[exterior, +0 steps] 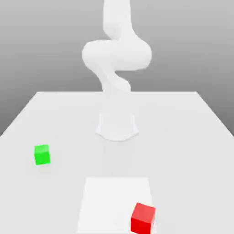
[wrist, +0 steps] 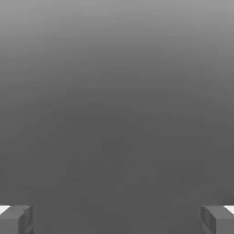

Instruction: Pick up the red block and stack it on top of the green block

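Note:
The red block [exterior: 143,218] is a small bright red cube near the table's front edge, toward the exterior view's right, on a paler square patch [exterior: 114,196]. The green block [exterior: 42,154] is a bright green cube of like size, standing alone at the exterior view's left, farther back. The white arm [exterior: 116,55] rises from its base [exterior: 117,126] at the table's middle back and leaves the picture at the top. In the hand view my gripper [wrist: 117,219] is open: two grey fingertips [wrist: 16,219] stand far apart with nothing between them, facing a plain grey background.
The white table [exterior: 183,137] fills the lower part of the exterior view, its back edge running behind the arm's base. The two blocks are far apart, with bare tabletop between them.

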`<control>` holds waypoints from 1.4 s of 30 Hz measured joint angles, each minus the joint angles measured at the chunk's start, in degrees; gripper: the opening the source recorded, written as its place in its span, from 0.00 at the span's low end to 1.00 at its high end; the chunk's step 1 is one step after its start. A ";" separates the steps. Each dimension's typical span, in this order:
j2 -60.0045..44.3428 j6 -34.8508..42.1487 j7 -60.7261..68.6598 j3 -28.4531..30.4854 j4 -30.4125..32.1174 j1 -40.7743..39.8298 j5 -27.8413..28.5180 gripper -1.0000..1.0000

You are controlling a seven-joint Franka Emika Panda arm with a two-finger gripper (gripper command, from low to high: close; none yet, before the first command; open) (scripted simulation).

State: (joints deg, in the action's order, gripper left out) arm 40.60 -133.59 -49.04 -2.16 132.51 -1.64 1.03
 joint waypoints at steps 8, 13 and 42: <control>-17.04 -5.85 -11.03 -5.84 2.34 -3.99 4.22 0.50; -27.49 -9.39 -17.73 -8.22 3.76 -5.33 6.77 0.50; -56.33 -21.67 -30.22 -8.87 7.35 -2.63 5.99 0.00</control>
State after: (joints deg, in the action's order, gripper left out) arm -15.73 -155.26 -79.26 -11.03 139.86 -4.28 7.02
